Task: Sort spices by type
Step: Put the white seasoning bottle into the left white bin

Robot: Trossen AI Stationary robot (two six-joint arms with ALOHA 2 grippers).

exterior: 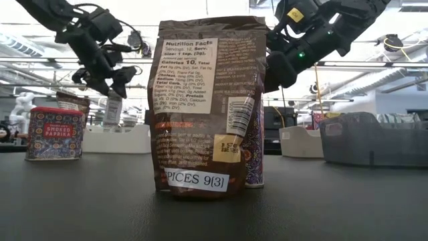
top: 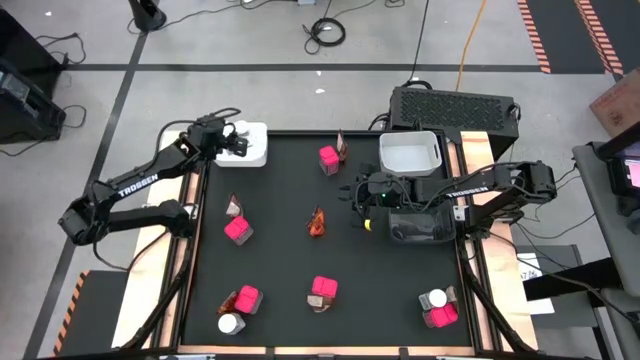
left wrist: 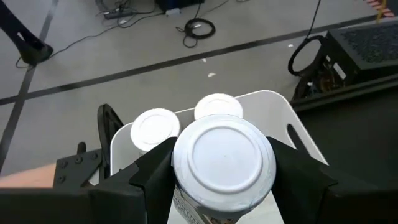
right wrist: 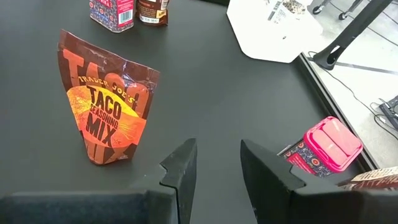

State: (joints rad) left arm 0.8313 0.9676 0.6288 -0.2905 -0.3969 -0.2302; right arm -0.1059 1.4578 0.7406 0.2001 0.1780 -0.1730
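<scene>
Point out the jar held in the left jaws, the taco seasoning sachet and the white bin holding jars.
Jar point(left wrist: 224, 157), left wrist view: centre of its white cap.
Taco seasoning sachet point(right wrist: 106, 109), right wrist view: printed front face.
White bin point(left wrist: 292, 127), left wrist view: bare side wall.

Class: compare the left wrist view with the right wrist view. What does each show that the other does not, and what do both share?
Only the left wrist view shows the left gripper shut on a white-capped jar above a white bin holding two more jars.
Only the right wrist view shows the right gripper, open and empty, near a Taco Seasoning Mix sachet, and a pink box.
Both show dark fingers, and floor beyond the table.
</scene>
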